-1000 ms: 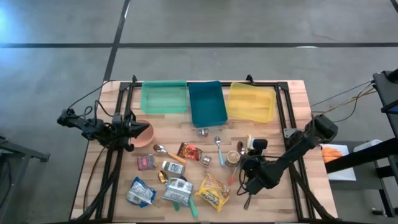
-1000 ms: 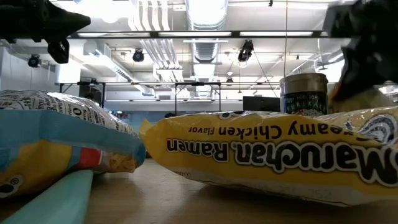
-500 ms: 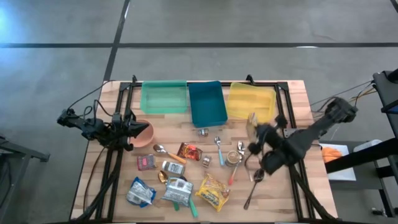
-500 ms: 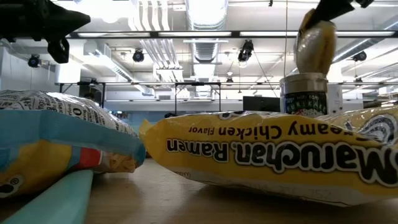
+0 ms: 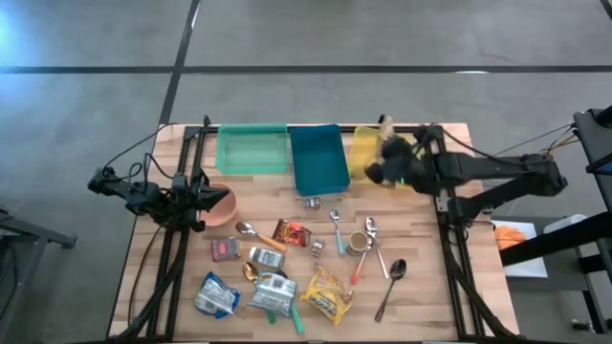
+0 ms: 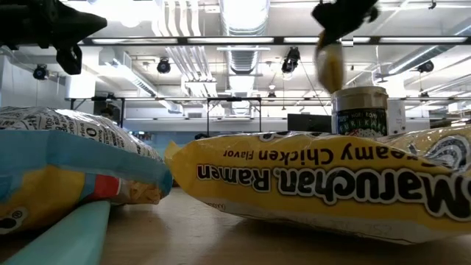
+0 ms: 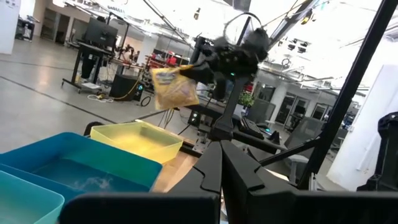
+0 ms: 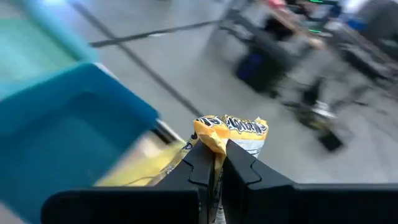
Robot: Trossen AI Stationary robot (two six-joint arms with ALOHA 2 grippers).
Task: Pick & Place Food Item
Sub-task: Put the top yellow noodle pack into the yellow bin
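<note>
— Starting nearest: what crowds the front of the tabletop (image 5: pixel 449 287)?

— A yellow ramen packet (image 5: pixel 327 293), other small packets (image 5: pixel 216 294), a can (image 5: pixel 359 242) and spoons (image 5: pixel 390 279) lie close together, with a pink bowl (image 5: pixel 223 204) by the left end effector (image 5: pixel 206 202), which waits closed and empty.

— And farther back?

— Green (image 5: pixel 252 149), blue (image 5: pixel 318 158) and yellow bins (image 5: pixel 382 170) stand side by side. The right end effector (image 5: pixel 384 162) hangs above the yellow bin, pinched tight on a yellow snack packet (image 8: pixel 231 133).
</note>
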